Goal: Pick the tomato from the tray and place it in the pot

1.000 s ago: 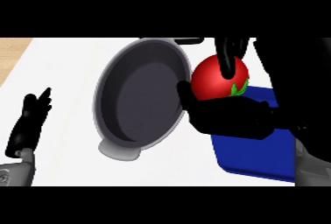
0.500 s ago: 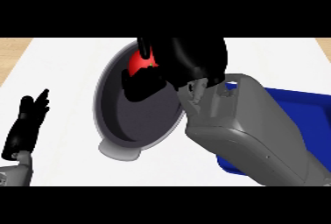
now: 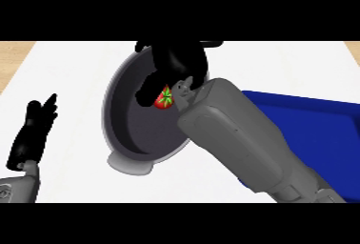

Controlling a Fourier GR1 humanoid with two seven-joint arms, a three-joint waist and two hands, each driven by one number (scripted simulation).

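Underneath the pot [image 3: 134, 126], white counter [image 3: 70, 66].

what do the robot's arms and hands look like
The right forearm is a grey boxy shell with rounded edges; the left forearm is the same grey. The right robot hand and left robot hand are black. No cables show.

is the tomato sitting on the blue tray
No, the tomato shows over the pot, by the right hand, apart from the tray.

You won't find any readable text, labels, numbers or brand marks here, not on pot [image 3: 134, 128] or tray [image 3: 309, 121]
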